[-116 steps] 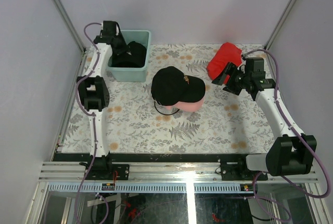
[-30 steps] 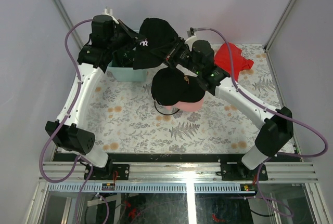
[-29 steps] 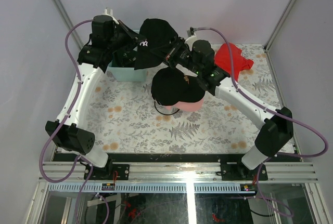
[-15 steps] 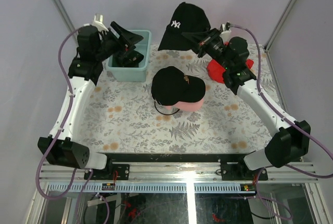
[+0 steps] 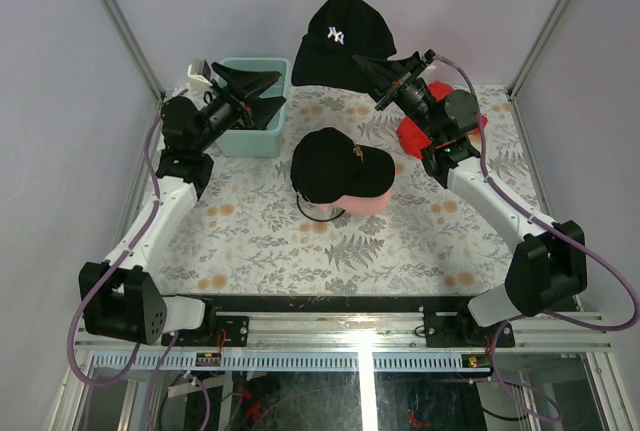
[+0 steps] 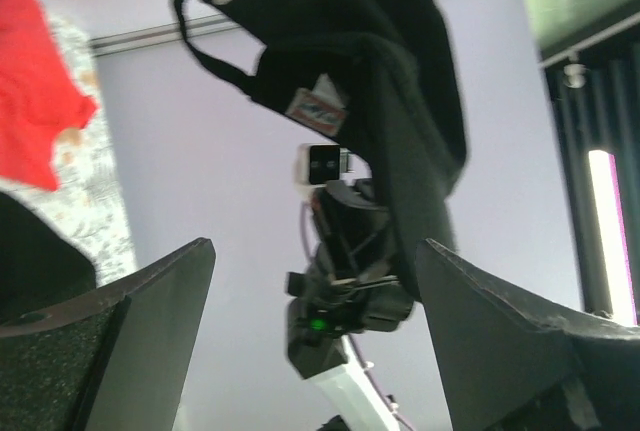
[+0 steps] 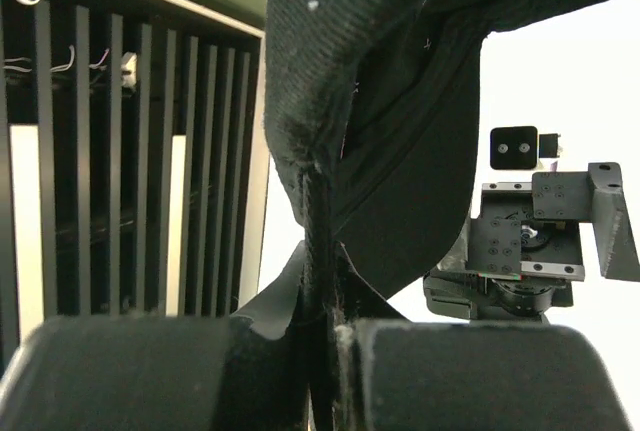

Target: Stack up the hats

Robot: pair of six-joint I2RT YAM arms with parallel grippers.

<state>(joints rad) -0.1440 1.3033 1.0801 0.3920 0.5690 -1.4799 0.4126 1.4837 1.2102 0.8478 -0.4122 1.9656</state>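
Pinching the edge of the white-logo cap (image 5: 340, 46) between tightly closed jaws, the right gripper (image 5: 383, 79) holds it aloft behind the black cap (image 5: 335, 163) resting on the pink cap (image 5: 367, 204) at mid-table, while the left gripper (image 5: 270, 91) gapes wide by the mint tub (image 5: 235, 141).

The white-shelled left arm (image 5: 160, 219) and its twin right arm (image 5: 492, 203) have chunky black joint housings (image 5: 545, 266), and a purple-grey cable (image 5: 151, 156) runs along each. The left gripper (image 5: 265, 91) has black, wedge-shaped fingers (image 6: 150, 301).
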